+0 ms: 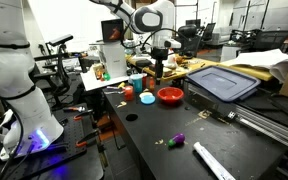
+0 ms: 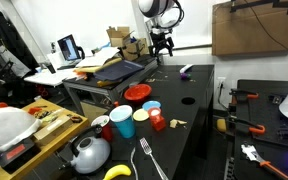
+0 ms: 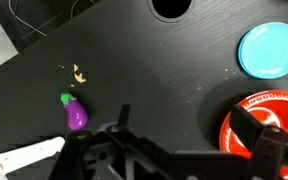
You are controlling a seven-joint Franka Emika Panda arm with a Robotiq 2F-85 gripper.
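Hovering above the black table (image 3: pixel 164 70), the gripper (image 3: pixel 169 150) has its jaws wide apart and empty. The red bowl (image 3: pixel 276 100) lies below one finger, and the small purple eggplant (image 3: pixel 75 113) lies near the other side.

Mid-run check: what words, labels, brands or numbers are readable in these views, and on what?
None can be read.
Laptop screen: lit, content too small and blurred.
Cardboard box: no legible print.
Purple eggplant toy, red bowl, blue plate below the open gripper: no markings visible.
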